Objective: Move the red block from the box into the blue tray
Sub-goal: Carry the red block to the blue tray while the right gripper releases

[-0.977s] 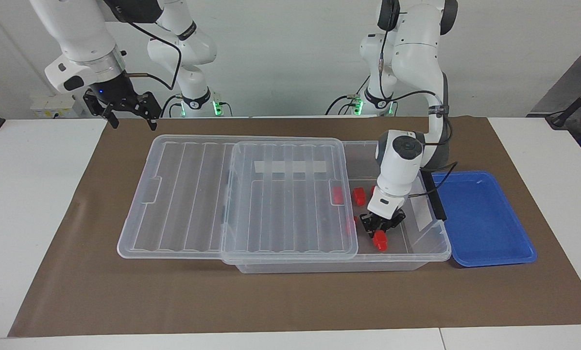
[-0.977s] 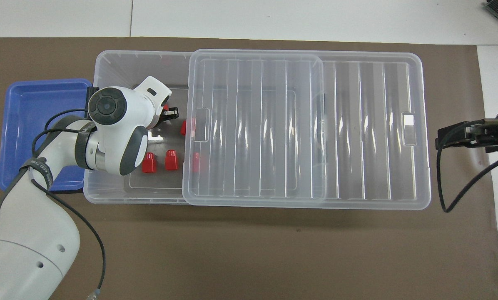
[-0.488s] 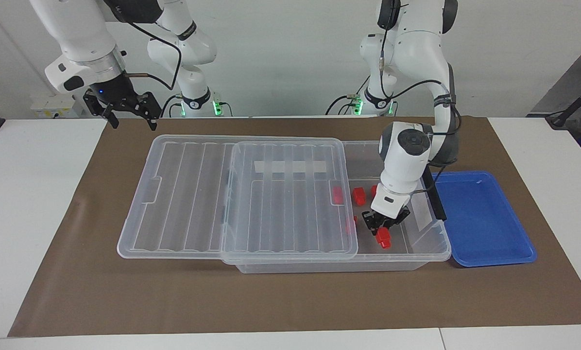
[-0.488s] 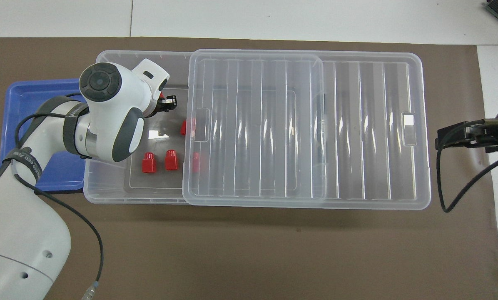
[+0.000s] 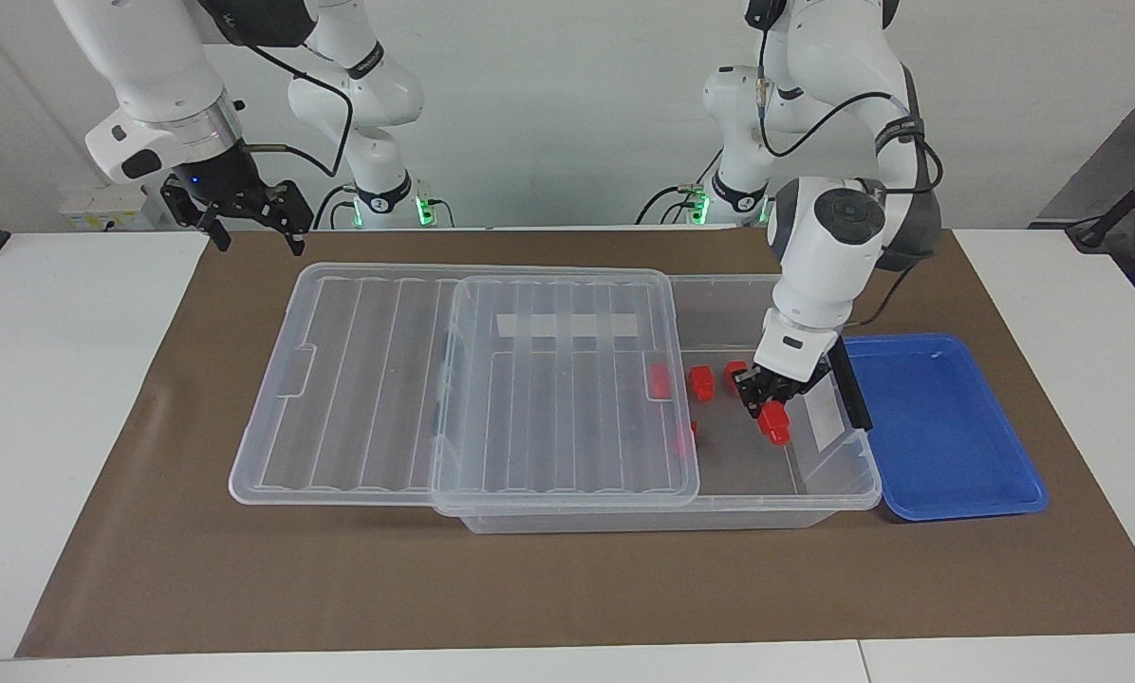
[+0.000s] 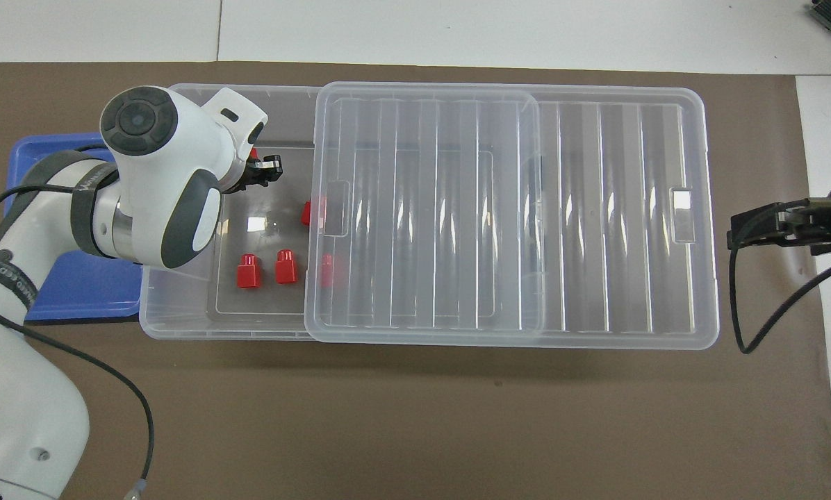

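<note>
My left gripper (image 5: 770, 403) is shut on a red block (image 5: 773, 422) and holds it in the air over the open end of the clear box (image 5: 814, 493), near the box's black latch (image 5: 850, 384). In the overhead view the left gripper (image 6: 259, 170) is mostly hidden under its own wrist, and only a sliver of the block (image 6: 253, 153) shows. The blue tray (image 5: 938, 427) lies beside the box at the left arm's end; it also shows in the overhead view (image 6: 89, 292). My right gripper (image 5: 259, 242) waits open over the mat at the right arm's end.
The ribbed clear lid (image 5: 548, 398) lies slid across most of the box (image 6: 179, 326). Two red blocks (image 6: 249, 271) (image 6: 286, 267) lie on the box floor, and two more (image 6: 308, 212) (image 6: 326, 269) lie partly under the lid's edge. A brown mat (image 5: 567, 588) covers the table.
My left gripper has risen from the box floor with the red block and moved toward the tray end of the box. The right arm has not moved.
</note>
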Tool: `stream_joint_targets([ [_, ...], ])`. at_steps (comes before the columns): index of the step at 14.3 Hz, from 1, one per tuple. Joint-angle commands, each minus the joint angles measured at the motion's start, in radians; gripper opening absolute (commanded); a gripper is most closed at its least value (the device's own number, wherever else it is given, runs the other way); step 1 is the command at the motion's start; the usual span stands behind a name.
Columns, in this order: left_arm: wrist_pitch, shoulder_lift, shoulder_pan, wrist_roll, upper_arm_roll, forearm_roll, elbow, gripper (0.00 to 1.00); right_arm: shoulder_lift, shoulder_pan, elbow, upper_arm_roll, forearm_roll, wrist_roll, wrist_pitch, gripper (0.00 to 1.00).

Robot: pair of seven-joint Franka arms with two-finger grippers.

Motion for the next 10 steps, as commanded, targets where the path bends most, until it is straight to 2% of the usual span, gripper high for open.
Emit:
stream_joint_targets([
  [1, -0.147, -0.044, 0.007, -0.016, 0.003, 0.002, 0.061, 0.0, -0.017, -0.01, -0.035, 0.003, 0.001, 0.013, 0.047, 0.98],
  [3, -0.241, -0.053, 0.008, -0.016, 0.004, 0.002, 0.117, 0.0, -0.017, -0.011, -0.049, 0.002, 0.002, 0.014, 0.073, 0.81],
  [5, -0.301, -0.054, 0.011, -0.013, 0.01, 0.002, 0.163, 0.0, -0.019, -0.039, -0.082, 0.002, 0.007, 0.01, 0.13, 0.55],
  [6, -0.324, -0.054, 0.039, -0.007, 0.009, 0.004, 0.182, 0.0, -0.025, -0.042, -0.101, 0.002, 0.007, 0.002, 0.153, 0.34],
  [7, -0.339, -0.057, 0.06, 0.002, 0.007, 0.005, 0.187, 0.0, -0.027, -0.044, -0.113, 0.002, 0.007, -0.002, 0.167, 0.09],
  [8, -0.344, -0.071, 0.083, 0.023, 0.009, 0.007, 0.187, 0.0, -0.027, -0.056, -0.128, 0.0, 0.007, -0.004, 0.188, 0.0],
  [10, -0.353, -0.087, 0.151, 0.155, 0.007, 0.004, 0.185, 0.0, -0.03, -0.079, -0.182, 0.002, 0.007, -0.004, 0.271, 0.0],
])
